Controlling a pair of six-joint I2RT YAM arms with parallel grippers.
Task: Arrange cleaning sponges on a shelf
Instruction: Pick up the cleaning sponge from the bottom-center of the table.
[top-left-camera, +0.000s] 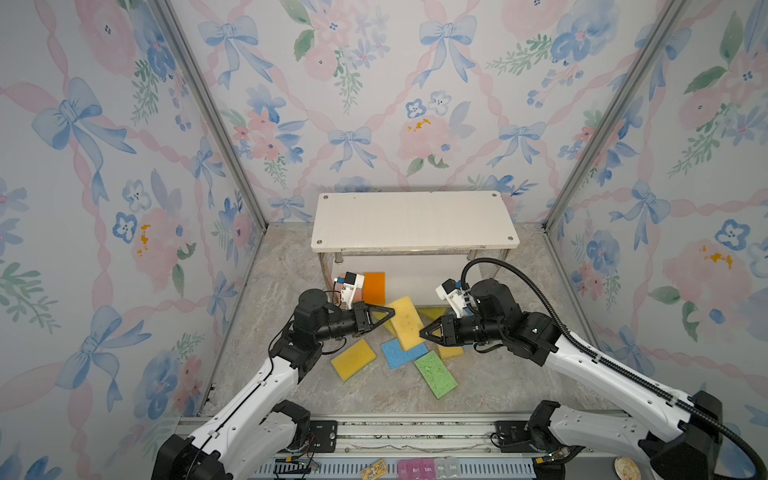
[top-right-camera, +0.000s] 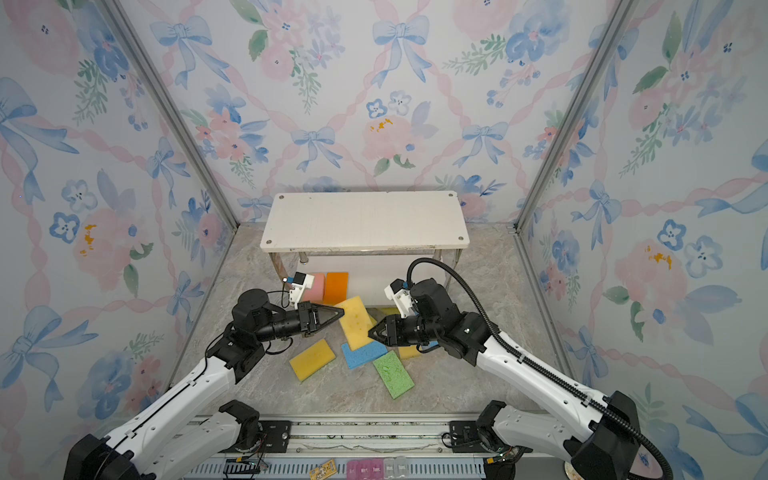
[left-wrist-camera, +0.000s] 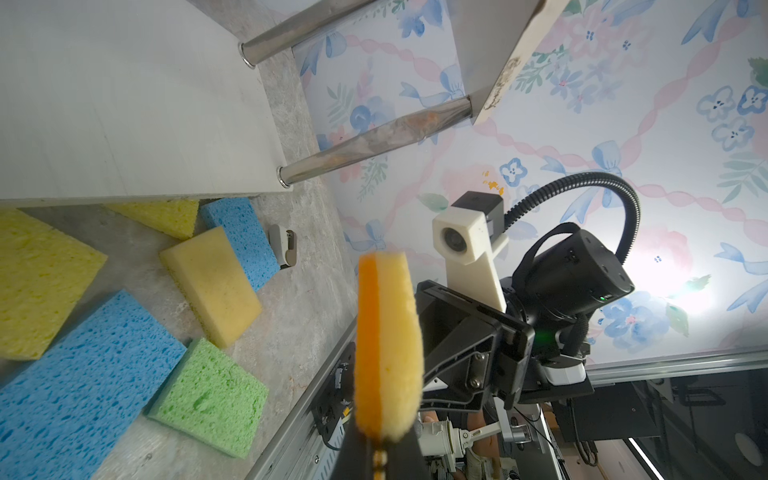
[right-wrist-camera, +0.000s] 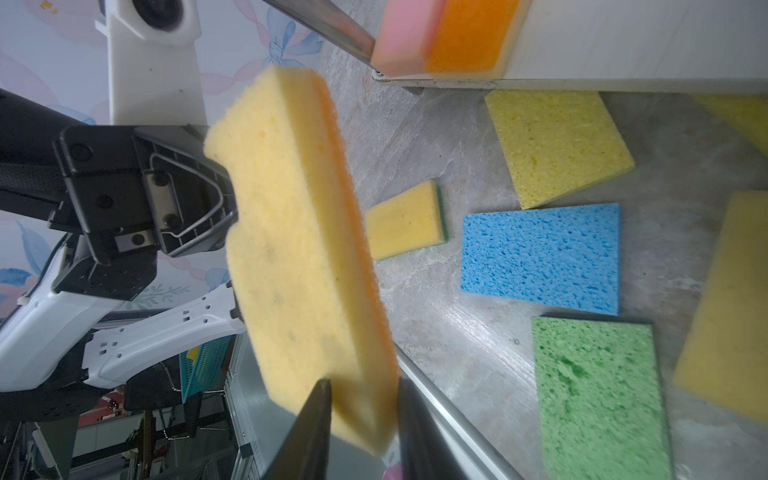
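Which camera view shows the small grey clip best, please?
The left wrist view: only there is the grey clip visible, lying beside a blue sponge. The top views and right wrist view show nothing of it.

The yellow-and-orange sponge (right-wrist-camera: 291, 232) looks blurred, and the right fingers (right-wrist-camera: 307, 436) are cut off by the edge.

Your left gripper (top-left-camera: 390, 311) points toward 3 o'clock, clamped on one end of the yellow sponge (top-left-camera: 406, 326). Your right gripper (top-left-camera: 422, 332) points toward 9 o'clock, jaws straddling the other end, grip unclear.
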